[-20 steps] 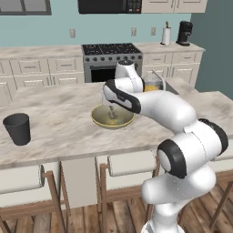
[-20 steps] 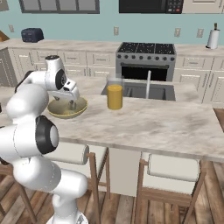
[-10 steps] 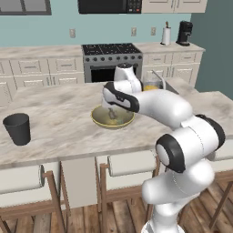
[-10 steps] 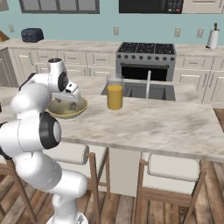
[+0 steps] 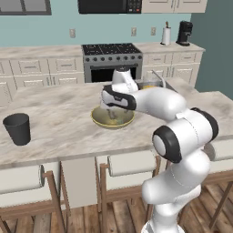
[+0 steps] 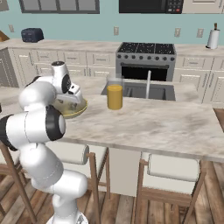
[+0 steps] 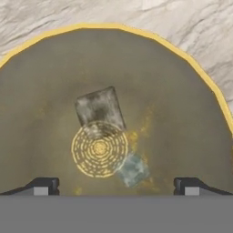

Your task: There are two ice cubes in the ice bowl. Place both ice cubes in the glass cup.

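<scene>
We see the gripper (image 7: 116, 185) spread wide and empty above the bowl (image 7: 41, 82); its tips touch nothing. Two pale, blocky, translucent cubes (image 7: 100, 108) lie near the centre of the round, dull-yellow, smooth bowl; veined marble counter (image 7: 191, 27) beyond its rim.

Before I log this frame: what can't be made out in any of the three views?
- Ice cubes: in both base views, too small, and the arm covers the ice bowl.
- Gripper: hand view shows its fingertips; whether they touch the bowl is unclear.
- Glass cup: interior hidden by the arm, left base view.
</scene>
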Robot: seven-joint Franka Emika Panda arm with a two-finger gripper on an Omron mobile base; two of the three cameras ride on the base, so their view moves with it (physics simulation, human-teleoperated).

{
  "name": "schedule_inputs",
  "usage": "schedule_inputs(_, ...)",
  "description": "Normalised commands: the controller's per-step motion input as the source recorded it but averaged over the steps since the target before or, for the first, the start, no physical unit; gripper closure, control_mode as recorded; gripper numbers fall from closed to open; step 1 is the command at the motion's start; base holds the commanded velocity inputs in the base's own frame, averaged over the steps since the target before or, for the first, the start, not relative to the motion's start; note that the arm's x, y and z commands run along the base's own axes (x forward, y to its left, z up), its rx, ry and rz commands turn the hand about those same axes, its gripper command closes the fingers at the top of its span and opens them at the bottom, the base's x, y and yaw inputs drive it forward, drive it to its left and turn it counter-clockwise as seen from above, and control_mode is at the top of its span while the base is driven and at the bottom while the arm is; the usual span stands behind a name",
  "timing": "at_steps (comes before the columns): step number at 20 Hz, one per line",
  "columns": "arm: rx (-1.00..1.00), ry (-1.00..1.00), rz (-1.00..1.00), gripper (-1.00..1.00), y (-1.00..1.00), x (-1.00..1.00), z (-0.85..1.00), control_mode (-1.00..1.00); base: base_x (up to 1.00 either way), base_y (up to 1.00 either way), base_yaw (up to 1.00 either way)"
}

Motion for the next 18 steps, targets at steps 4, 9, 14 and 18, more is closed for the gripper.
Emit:
schedule_inputs(4,0.00,0.00,0.00,-1.00,0.11,0.35,-0.17,-1.00,0.00,0.00,0.00)
schedule_inputs(9,0.00,0.00,0.00,-1.00,0.09,0.36,-0.18,-1.00,0.00,0.00,0.00)
schedule_inputs(14,-0.04,0.00,0.00,-1.00,0.01,0.23,-0.19,-1.00,0.00,0.00,0.00)
schedule_inputs(18,-0.04,0.00,0.00,-1.00,0.00,0.04,-0.20,-1.00,0.00,0.00,0.00)
